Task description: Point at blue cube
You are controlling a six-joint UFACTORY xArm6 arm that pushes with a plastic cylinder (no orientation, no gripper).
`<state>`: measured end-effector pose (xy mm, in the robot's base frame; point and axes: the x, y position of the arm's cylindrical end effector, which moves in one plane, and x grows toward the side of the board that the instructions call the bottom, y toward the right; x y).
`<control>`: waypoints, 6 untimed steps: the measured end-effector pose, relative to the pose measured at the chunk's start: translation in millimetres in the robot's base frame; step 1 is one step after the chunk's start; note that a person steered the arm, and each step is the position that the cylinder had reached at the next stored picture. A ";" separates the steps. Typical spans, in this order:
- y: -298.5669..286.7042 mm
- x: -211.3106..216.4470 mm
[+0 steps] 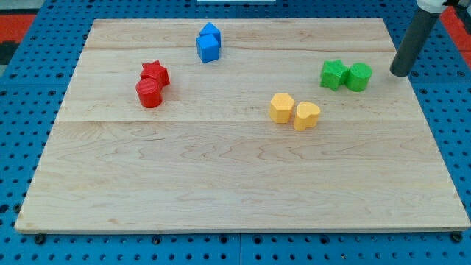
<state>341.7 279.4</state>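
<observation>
Rod tip [399, 73] rests at the board's [235, 184] right edge, just right of the green blocks [346, 75], holding nothing; blue cube [208, 48] sits well apart, top centre, touching a second blue block [210, 32]

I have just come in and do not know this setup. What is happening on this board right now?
A robot arm with a dark rod is working over a wooden board that carries pairs of small blocks. My tip is at the view's right edge, just right of the two green blocks and not touching them. The two blue blocks, including the blue cube it should point at, lie far off at the view's top. Two red blocks and two yellow blocks lie untouched.
</observation>
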 end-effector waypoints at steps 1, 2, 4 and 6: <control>0.0 0.0; 0.0 -11.2; -62.6 -69.9; -183.1 -25.1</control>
